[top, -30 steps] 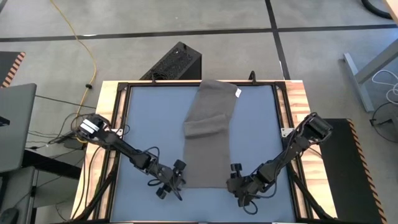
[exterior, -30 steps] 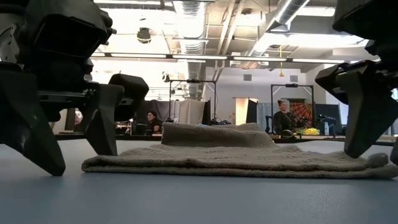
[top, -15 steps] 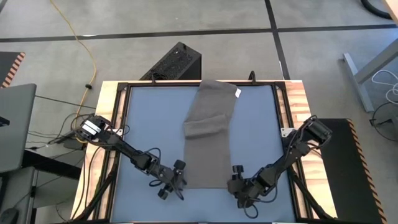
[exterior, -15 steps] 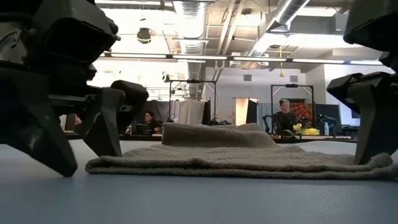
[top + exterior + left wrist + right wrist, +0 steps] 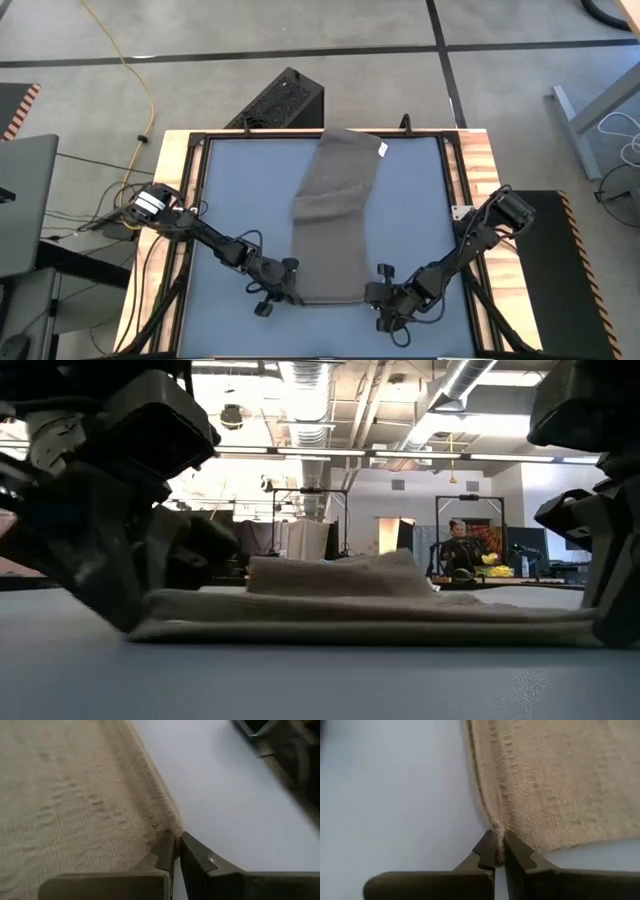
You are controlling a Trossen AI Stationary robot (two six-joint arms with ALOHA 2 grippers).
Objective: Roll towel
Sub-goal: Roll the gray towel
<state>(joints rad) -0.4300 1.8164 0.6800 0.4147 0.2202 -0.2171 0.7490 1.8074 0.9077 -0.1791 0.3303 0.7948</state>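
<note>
The taupe towel point(image 5: 335, 200) lies lengthwise on the blue table, with its far end at the far edge, a white tag point(image 5: 383, 149) at the far right corner and a cross fold near its middle. My left gripper point(image 5: 285, 293) is shut on its near left corner. My right gripper point(image 5: 372, 296) is shut on its near right corner. The low view shows the towel's near edge point(image 5: 370, 622) low on the table between my left gripper point(image 5: 135, 622) and my right gripper point(image 5: 600, 632). My left gripper pinches the towel's near left corner point(image 5: 172, 831) between its two fingertips, slanting down from the table's near left. The corner stays low at the table, and the rest of the towel lies flat. My right gripper pinches the towel's near right corner point(image 5: 497, 831) between its two fingertips, slanting down from the table's near right. The corner stays low at the table, and the cloth beyond it lies flat.
Bare blue table point(image 5: 240, 190) lies on both sides of the towel. A wooden frame point(image 5: 180, 150) rims the table. A black box point(image 5: 280, 100) stands on the floor beyond the far edge. People sit in the room behind, far off point(image 5: 455, 550).
My left gripper has gone toward the table's right and my right gripper down to the table, each closing in on a near corner of the towel. Both have shut and taken hold of the corners. The towel's near edge now runs straighter between them.
</note>
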